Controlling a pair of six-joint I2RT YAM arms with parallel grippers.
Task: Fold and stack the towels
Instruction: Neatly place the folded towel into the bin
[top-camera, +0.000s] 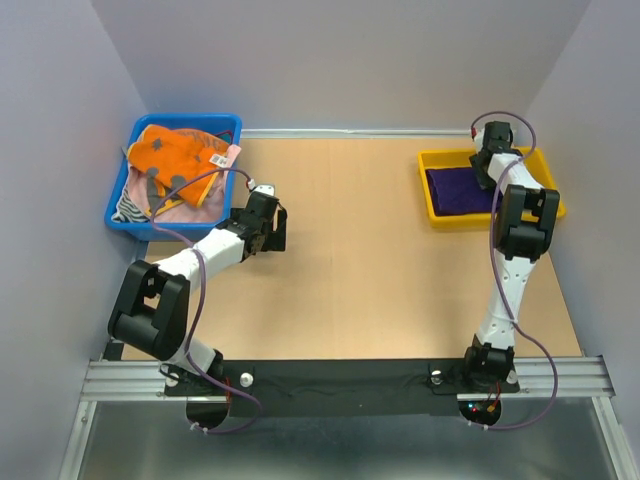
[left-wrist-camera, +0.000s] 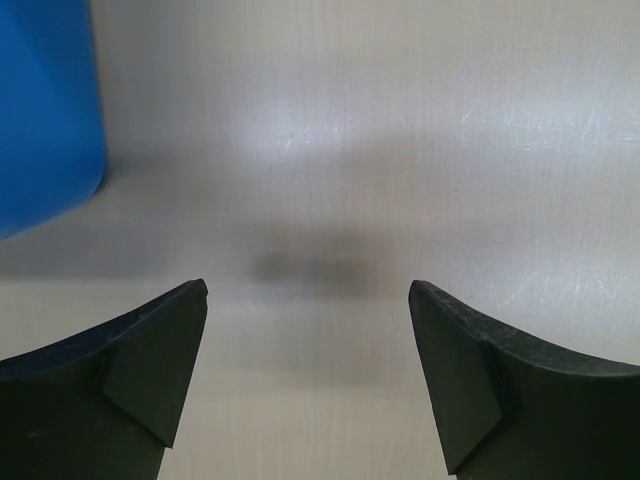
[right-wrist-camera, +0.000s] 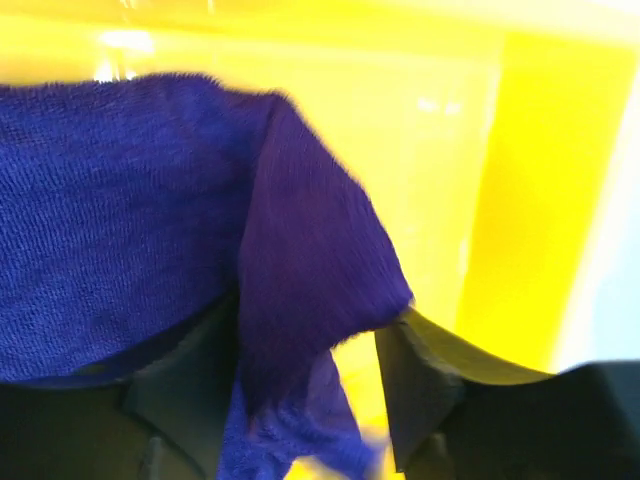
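Note:
The dark purple towel (top-camera: 455, 190) lies folded in the yellow tray (top-camera: 432, 215) at the far right. My right gripper (top-camera: 490, 160) is down over its right end. In the right wrist view a purple towel (right-wrist-camera: 120, 250) corner hangs between the parted jaws of the right gripper (right-wrist-camera: 310, 330), with yellow tray (right-wrist-camera: 540, 180) showing beside the right finger. The grey-and-orange towel (top-camera: 175, 155) lies crumpled on the pale pink towel (top-camera: 195, 205) in the blue bin (top-camera: 120, 215). My left gripper (top-camera: 275, 225) hovers open and empty over bare table, just right of the bin.
The blue bin (left-wrist-camera: 45, 120) shows at the left edge of the left wrist view, beyond the left gripper (left-wrist-camera: 308, 290). Grey walls close in the table at the left, back and right. A metal rail holds both arm bases at the near edge.

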